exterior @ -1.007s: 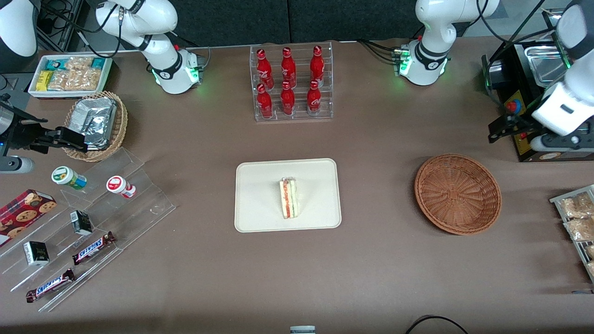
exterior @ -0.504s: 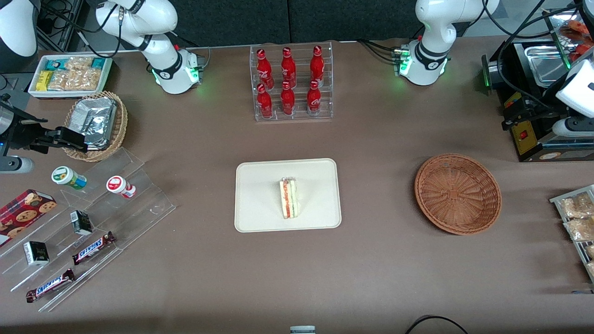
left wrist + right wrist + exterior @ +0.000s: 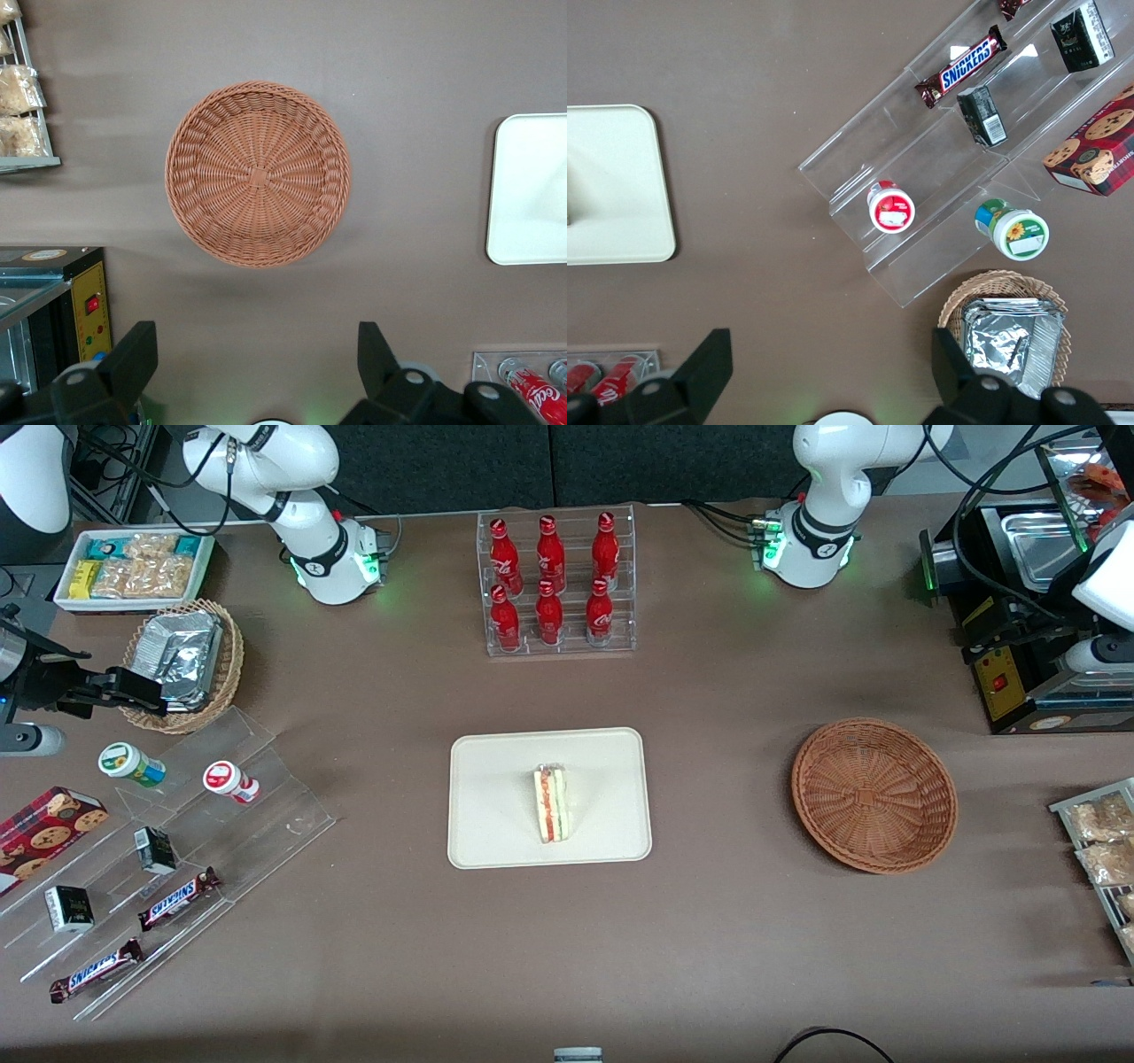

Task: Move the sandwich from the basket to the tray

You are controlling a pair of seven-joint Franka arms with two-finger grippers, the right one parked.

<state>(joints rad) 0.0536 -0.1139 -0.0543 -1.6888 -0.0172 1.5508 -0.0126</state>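
Sandwich (image 3: 553,804) rests on the tray (image 3: 496,797), probably soft and light; gripper (image 3: 257,367) wide, empty, high above the basket (image 3: 258,173).

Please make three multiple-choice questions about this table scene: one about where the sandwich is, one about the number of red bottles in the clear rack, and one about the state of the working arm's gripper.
1. Where is the sandwich?
A. in the basket
B. on the tray
C. on the bare table

2. How many red bottles stand in the clear rack?
A. four
B. six
C. eight

3. The gripper, high over the table near the basket, is:
A. open and empty
B. shut on the sandwich
C. shut on a bottle

Answers:
1. B, it lies on the tray.
2. B, two rows of three.
3. A, its fingers stand wide apart with nothing between.
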